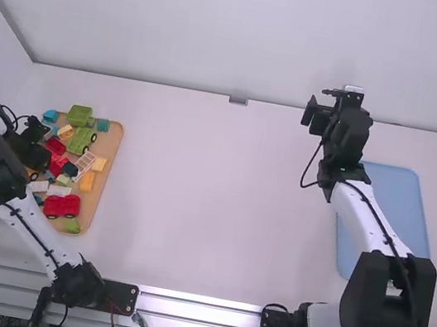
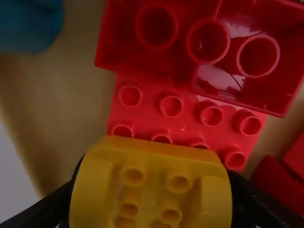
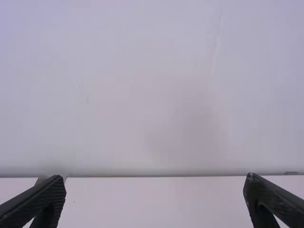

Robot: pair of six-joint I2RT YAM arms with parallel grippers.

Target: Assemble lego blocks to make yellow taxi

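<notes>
Left wrist view showed me the left gripper (image 2: 151, 192) closing on a yellow block (image 2: 152, 154) over the tray (image 1: 108, 153) at the desk's (image 1: 213, 196) left. Right gripper (image 3: 155, 184) stood wide open, empty. I judged one pickup under way, all assembly outstanding.
</notes>
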